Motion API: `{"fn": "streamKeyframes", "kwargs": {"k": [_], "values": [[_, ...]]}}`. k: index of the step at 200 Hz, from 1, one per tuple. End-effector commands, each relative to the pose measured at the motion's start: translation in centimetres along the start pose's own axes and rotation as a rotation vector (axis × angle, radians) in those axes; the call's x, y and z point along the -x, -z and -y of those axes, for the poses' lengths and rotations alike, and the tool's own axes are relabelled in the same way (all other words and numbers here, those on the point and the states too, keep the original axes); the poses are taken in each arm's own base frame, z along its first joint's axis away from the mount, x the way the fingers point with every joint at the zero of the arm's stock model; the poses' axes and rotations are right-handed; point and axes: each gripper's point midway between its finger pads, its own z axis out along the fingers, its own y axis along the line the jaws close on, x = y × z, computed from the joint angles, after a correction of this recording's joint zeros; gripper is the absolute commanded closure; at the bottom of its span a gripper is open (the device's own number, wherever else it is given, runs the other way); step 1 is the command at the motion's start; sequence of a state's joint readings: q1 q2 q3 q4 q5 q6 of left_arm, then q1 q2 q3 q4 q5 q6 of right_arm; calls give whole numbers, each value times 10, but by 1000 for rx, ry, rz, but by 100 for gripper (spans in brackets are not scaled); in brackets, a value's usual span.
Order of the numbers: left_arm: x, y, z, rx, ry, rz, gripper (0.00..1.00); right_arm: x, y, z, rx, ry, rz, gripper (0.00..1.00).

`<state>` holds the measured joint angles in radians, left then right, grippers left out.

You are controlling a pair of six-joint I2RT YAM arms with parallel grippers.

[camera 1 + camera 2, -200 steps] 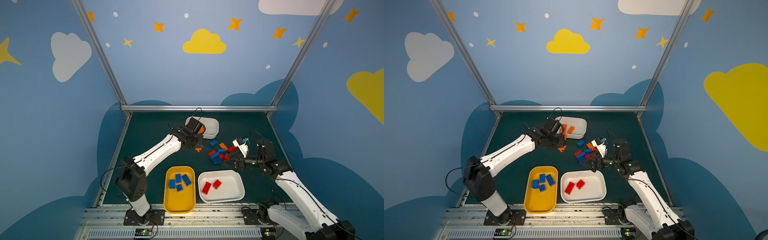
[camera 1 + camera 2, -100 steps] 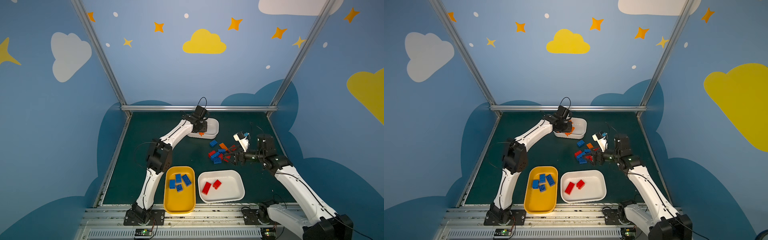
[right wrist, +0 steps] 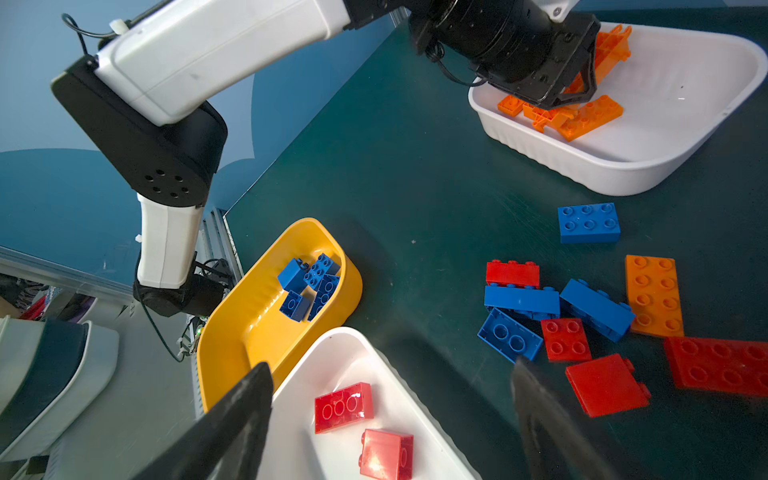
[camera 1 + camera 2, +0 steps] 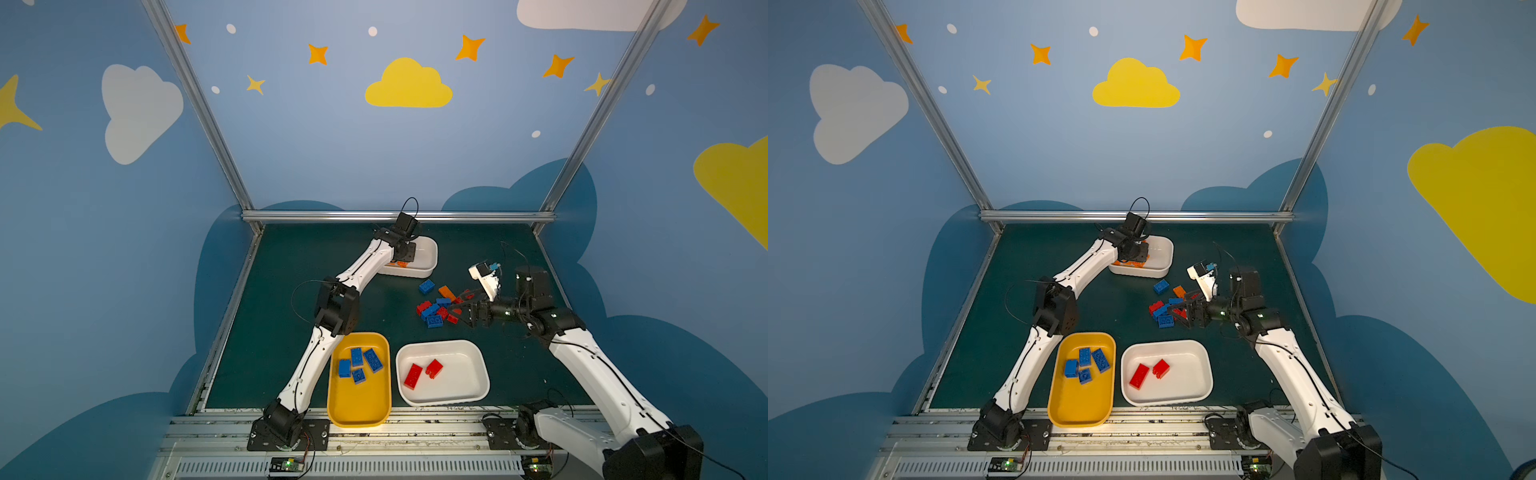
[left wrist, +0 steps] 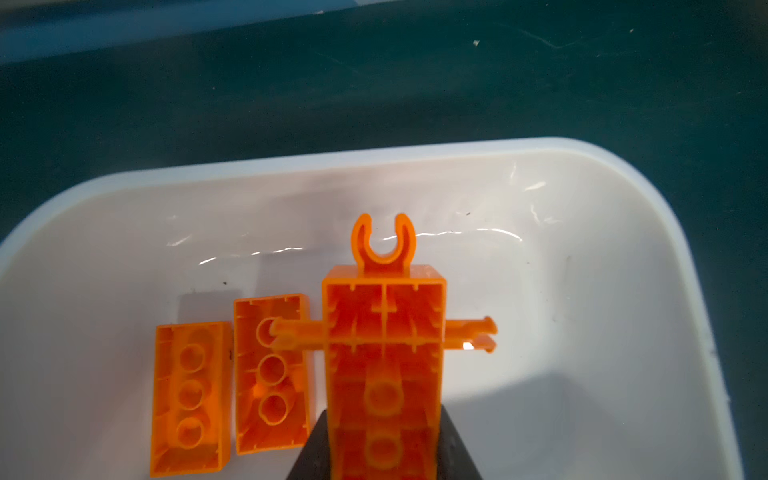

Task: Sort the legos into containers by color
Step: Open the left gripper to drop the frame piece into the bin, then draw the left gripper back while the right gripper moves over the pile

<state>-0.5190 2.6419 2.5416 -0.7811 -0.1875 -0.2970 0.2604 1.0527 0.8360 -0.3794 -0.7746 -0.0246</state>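
The left jaws clamp one end of the orange cross piece (image 5: 384, 332) over the small white tub (image 5: 415, 156) at the worktop's far edge. Its hollow underside shows, with a clip at the tip and pegs out both sides. Two orange bricks (image 5: 272, 370) lie upside down in that tub. The right jaws stand wide apart and empty, just beside the pile (image 4: 434, 309) of blue, red and orange bricks, right of centre. At the front edge, the yellow tub (image 4: 359, 405) holds four blue bricks (image 4: 361, 363) and the wide white tub (image 4: 461, 386) two red bricks (image 4: 422, 372).

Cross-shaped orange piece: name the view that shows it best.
Left wrist view: the cross piece is close up, underside clear. Right wrist view shows only part behind the left claw. Top views: too small, mostly hidden.
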Motion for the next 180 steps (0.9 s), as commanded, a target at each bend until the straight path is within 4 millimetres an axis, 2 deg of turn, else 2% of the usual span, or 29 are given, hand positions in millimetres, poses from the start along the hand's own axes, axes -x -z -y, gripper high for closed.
{"fn": "streamKeyframes", "kwargs": {"k": [1, 23, 48, 83, 111, 128, 151, 180], "values": [[2, 0, -5, 3, -1, -2, 63, 9, 3, -1, -4, 12, 5, 12], [7, 8, -4, 1, -3, 8, 44, 10, 4, -1, -5, 11, 7, 11], [11, 30, 5, -54, -19, -1, 34, 9, 5, -2, -5, 10, 8, 12], [8, 75, 20, -152, -28, -39, 24, 6, 5, 1, -13, 6, 10, 11], [-8, 110, 28, -182, -88, -75, 15, 5, 0, 8, -25, -20, 4, 12], [-20, 134, 27, -207, -105, -98, 1, 4, -5, 14, -36, -48, -22, 13], [-40, 164, 28, -284, -112, -94, 0, 3, -13, 27, -72, -82, -49, 13], [-67, 204, 27, -411, -103, -103, 0, 1, -35, 50, -158, -175, -62, 13]]}}
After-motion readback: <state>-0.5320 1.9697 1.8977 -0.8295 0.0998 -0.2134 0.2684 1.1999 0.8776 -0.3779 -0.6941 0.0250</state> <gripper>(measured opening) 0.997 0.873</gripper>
